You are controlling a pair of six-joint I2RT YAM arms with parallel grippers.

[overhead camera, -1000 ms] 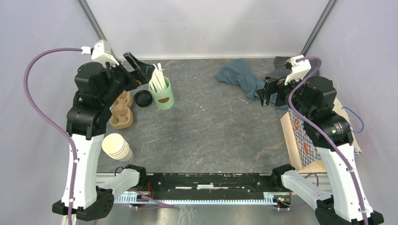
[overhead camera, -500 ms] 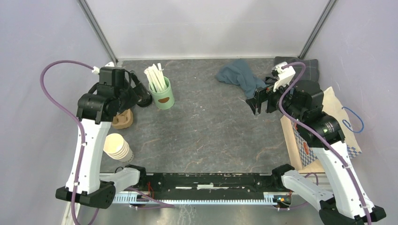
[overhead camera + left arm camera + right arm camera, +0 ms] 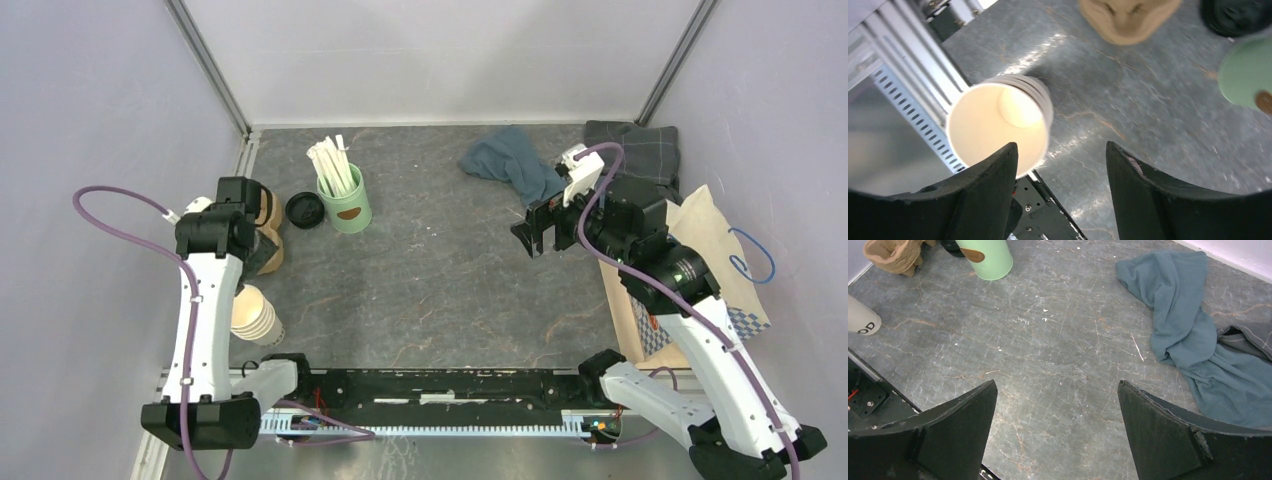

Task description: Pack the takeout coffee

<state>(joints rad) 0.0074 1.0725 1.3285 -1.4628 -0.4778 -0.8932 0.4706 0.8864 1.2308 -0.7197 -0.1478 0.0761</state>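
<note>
The left gripper [image 3: 1060, 150] hangs empty, jaws well apart, over the stack of lidless cream paper cups [image 3: 998, 125], the right gripper [image 3: 1057, 385] gapes empty, and a loose black cup [image 3: 303, 210] lid lies just beside the mint-green mug [image 3: 347, 208].

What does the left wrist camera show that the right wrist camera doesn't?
Only the left wrist view looks down into the stack of paper cups beside the metal rail. Only the right wrist view shows the teal cloth and a grey cloth. Both catch the green mug and the brown cup carrier.
</note>
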